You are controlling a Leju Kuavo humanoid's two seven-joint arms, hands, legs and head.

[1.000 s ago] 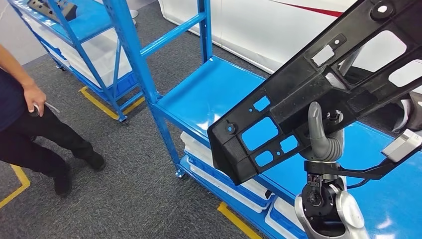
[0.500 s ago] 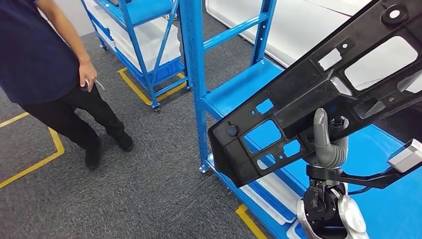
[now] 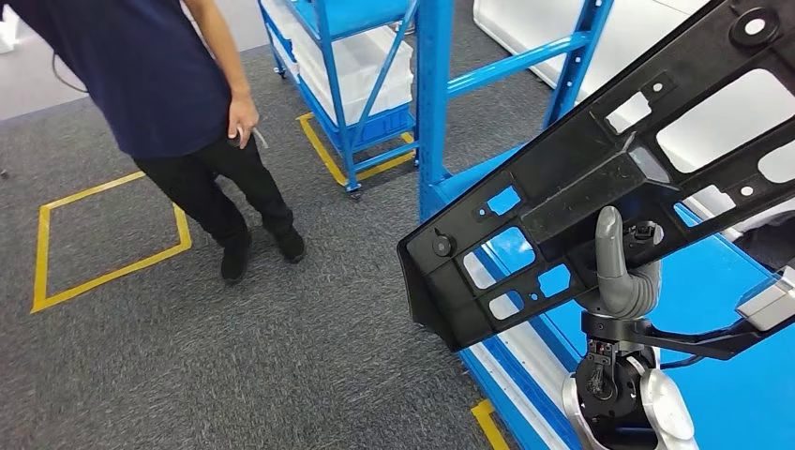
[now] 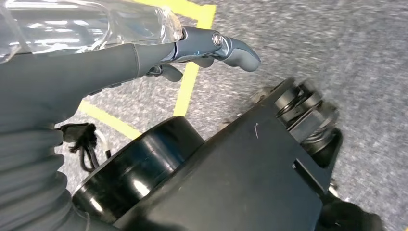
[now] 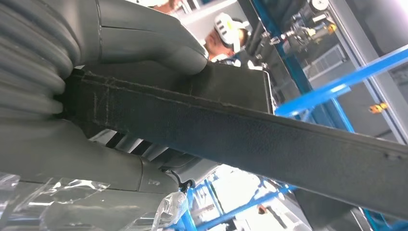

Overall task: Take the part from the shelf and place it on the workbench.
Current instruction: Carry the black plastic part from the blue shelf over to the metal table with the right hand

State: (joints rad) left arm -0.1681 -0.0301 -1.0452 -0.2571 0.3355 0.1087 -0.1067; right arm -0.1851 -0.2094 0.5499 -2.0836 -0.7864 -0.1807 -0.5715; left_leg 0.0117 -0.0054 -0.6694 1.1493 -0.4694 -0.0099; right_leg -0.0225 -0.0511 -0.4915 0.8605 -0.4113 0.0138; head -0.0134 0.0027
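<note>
Head view: the right hand (image 3: 626, 272) grips the long black perforated plastic part (image 3: 600, 178), held aloft over the blue steel shelf (image 3: 722, 309); a person in dark clothes (image 3: 178, 103) stands at 10 o'clock. Left wrist view: the left hand (image 4: 120, 57) holds nothing, fingers extended over grey carpet (image 4: 337, 43). Right wrist view: thumb and fingers clamp the part's edge.

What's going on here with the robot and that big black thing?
The humanoid robot is carrying a long black plastic part, gripped in its right hand, out in front of the blue shelf. Its left hand hangs over the grey carpet holding nothing. A person in a dark shirt stands nearby on the floor. The part is not yet on any workbench.
</note>
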